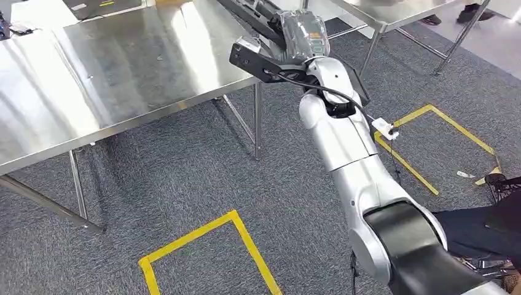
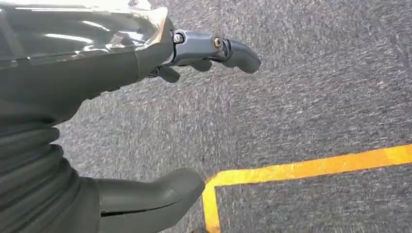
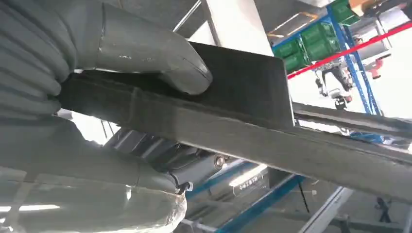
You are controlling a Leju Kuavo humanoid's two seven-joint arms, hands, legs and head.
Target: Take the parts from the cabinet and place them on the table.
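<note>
My right hand [image 1: 302, 32], wrapped in clear plastic, is raised beyond the near corner of the steel table [image 1: 110, 67] and grips a long dark flat part [image 1: 249, 10] that runs up and left past the top edge. The right wrist view shows the thumb [image 3: 160, 58] pressed on the part [image 3: 252, 121], with darker fingers underneath it. My left hand [image 2: 160, 121] hangs over the grey carpet with thumb and fingers [image 2: 218, 48] apart and nothing between them.
A second steel table [image 1: 393, 15] stands at the back right, with a person's shoes [image 1: 473, 12] behind it. Yellow tape squares [image 1: 209, 246] [image 1: 442, 144] mark the carpet. A person's dark-clad leg [image 1: 485, 227] is at the right edge. Blue racks with green bins [image 3: 316, 39] stand far off.
</note>
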